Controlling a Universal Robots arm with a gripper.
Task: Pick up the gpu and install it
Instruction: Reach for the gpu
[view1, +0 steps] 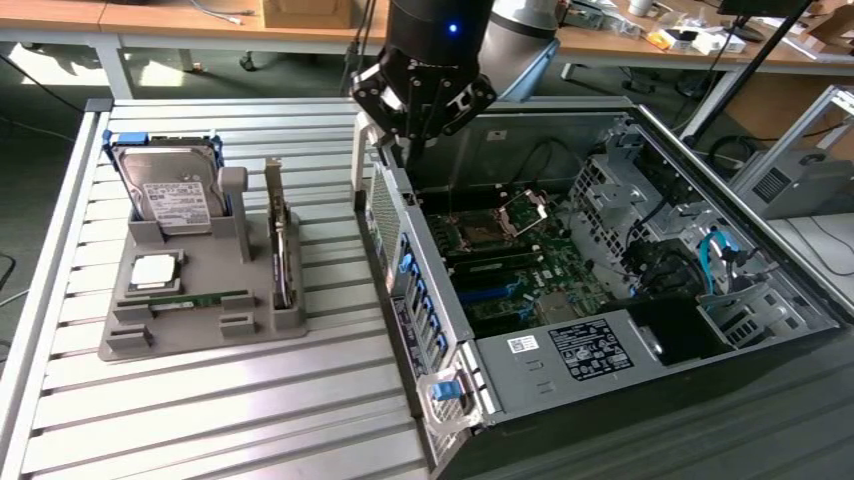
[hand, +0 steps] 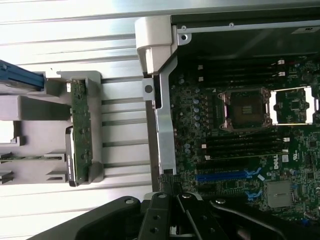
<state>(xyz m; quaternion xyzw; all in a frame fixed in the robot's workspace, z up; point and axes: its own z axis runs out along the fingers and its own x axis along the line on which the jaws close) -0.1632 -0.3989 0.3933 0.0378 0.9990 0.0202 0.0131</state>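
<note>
While the gpu (view1: 280, 245) sat in its holder (view1: 200, 345), the gripper (view1: 404, 140) hung shut and empty.
Exterior view, left to right: hard drive (view1: 167, 195), gpu on edge in the gray holder, gripper over the wall of the case (view1: 414, 290). Guess a clean grab needed jaws opened and squared along the card's top edge.

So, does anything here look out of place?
Nothing looks broken or spilled. The gpu stands on edge in its holder, and the shut gripper hangs over the case wall. Only the processor socket lies open and empty.
</note>
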